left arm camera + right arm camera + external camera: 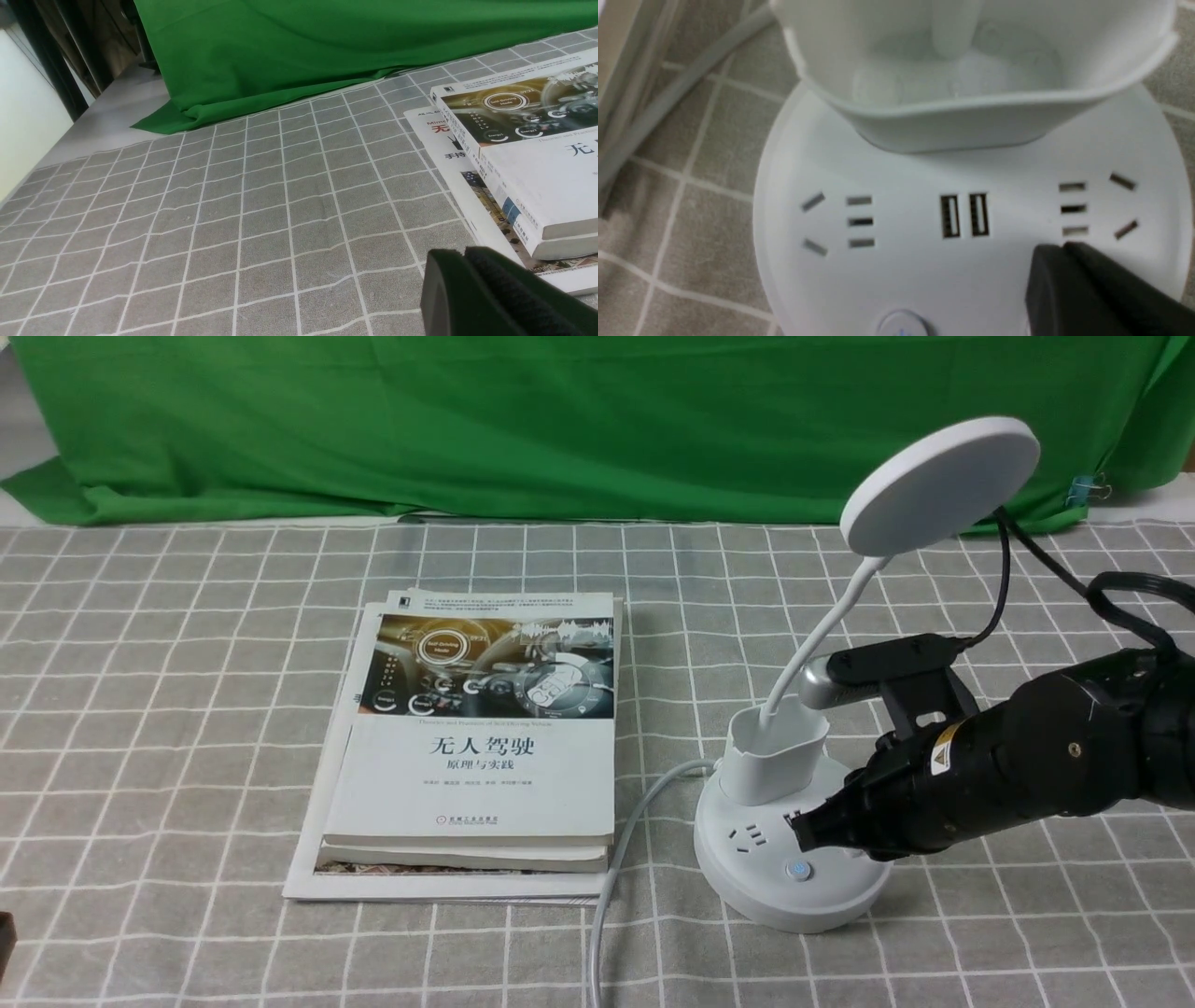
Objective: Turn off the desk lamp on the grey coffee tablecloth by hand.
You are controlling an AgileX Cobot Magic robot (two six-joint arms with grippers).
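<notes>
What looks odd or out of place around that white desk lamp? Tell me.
Nothing looks spilled or damaged. The white disc-headed desk lamp stands upright on its round base; its tilted head looks normal for a bendable neck. The white-covered book lies flat.

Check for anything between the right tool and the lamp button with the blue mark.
Nothing visible stands between the right tool and the blue-marked button; the lamp's cup is farther back.

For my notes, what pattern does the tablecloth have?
Thin white lines forming squares on grey; the tablecloth shows best in front.
</notes>
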